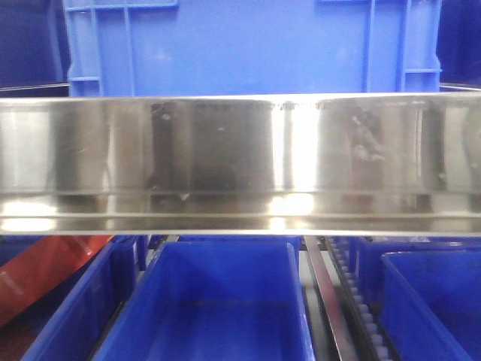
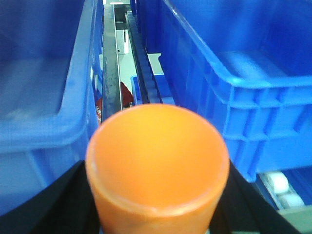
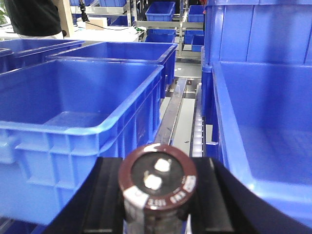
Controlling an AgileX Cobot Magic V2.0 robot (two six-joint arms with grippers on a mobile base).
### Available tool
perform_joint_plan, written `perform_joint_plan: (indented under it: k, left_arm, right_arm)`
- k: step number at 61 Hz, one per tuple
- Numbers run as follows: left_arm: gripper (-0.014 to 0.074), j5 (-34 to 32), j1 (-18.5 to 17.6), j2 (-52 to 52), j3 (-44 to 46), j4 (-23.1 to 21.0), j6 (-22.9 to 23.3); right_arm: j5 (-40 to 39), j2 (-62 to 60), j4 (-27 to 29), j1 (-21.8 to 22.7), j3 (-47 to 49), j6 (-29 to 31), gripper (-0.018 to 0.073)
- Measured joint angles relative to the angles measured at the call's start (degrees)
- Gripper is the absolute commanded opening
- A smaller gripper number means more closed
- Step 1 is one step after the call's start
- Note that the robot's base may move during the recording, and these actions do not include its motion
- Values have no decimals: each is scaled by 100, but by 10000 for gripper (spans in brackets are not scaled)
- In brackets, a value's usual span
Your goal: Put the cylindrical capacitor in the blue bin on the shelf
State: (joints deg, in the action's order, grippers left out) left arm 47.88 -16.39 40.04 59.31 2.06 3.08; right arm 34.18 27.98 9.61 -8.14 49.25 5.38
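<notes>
In the right wrist view my right gripper (image 3: 158,197) is shut on the cylindrical capacitor (image 3: 158,178). The capacitor has a brown rim and a dark end face with two pale terminals, and sits between black fingers (image 3: 105,195). It is above the gap between an empty blue bin (image 3: 97,129) on the left and another (image 3: 229,146) on the right. In the left wrist view my left gripper (image 2: 157,197) is shut on an orange cylinder (image 2: 157,156) between two blue bins. The shelf's shiny steel rail (image 1: 240,158) crosses the front view. No gripper shows there.
A large blue crate (image 1: 248,45) stands on the tier above the rail. Blue bins (image 1: 225,248) sit below it, with a red object (image 1: 45,274) at the lower left. A roller track (image 3: 197,126) and a metal rail run between the bins. More bins and racks stand far behind.
</notes>
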Motion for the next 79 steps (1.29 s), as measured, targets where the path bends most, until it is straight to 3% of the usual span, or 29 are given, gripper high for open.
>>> perform_joint_plan:
  k: [79]
  left_arm:
    - [-111,-41,0,0,0,0,0]
  right_arm:
    - [0,0,0,0,0,0,-162]
